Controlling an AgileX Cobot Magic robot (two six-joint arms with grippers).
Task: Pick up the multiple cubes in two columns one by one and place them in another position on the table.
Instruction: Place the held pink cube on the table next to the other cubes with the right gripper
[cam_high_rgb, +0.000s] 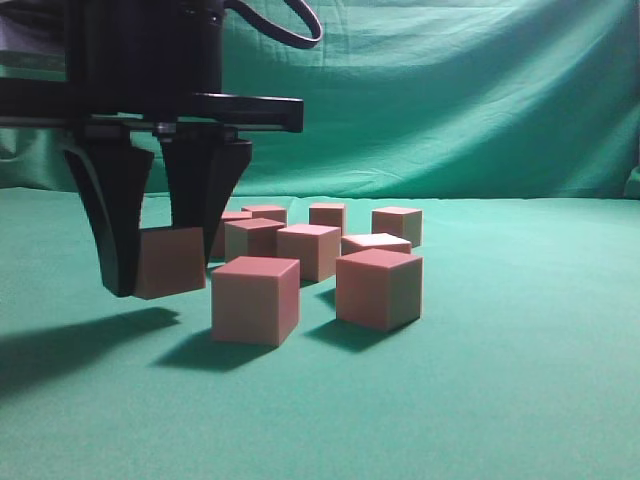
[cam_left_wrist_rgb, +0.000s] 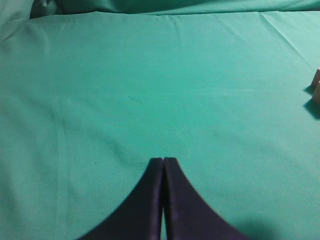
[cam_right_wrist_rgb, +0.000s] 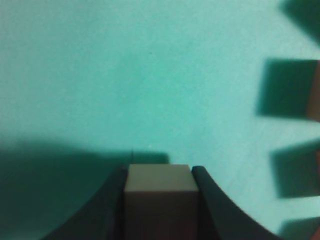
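Cubes: ten small pinkish-red blocks with tan sides in sight in the exterior view; nine sit on the cloth in two rough columns running away from the camera, the nearest pair (cam_high_rgb: 256, 298) and (cam_high_rgb: 379, 288) standing well forward of the rest.

Carried cube: one pinkish-red cube (cam_high_rgb: 170, 262) rides off the cloth, tilted a touch, its shadow lying apart below it, so it is clear of the surface!

Right end effector: the black two-fingered end effector (cam_high_rgb: 160, 262) is clamped on that cube; the right wrist view shows the block (cam_right_wrist_rgb: 159, 186) wedged square between both dark fingers, pinched on opposite flat faces, likely because the sharp-edged sides give a steady hold.

Position: the end effector hangs left of the columns in the exterior view, having reached across the middle, with open green cloth under it, which looks like the drop zone.

Left end effector: black fingers pressed together (cam_left_wrist_rgb: 163, 165), nothing between them, parked over bare cloth; block edges (cam_left_wrist_rgb: 316, 86) just peek in at the right margin.

Table: wide green-cloth table (cam_high_rgb: 520, 400), slightly creased, same green as the backdrop.

Stage, as I judge it: mid-transfer, most cubes not yet moved.

Risk: a tilted cube may land on an edge and tumble.
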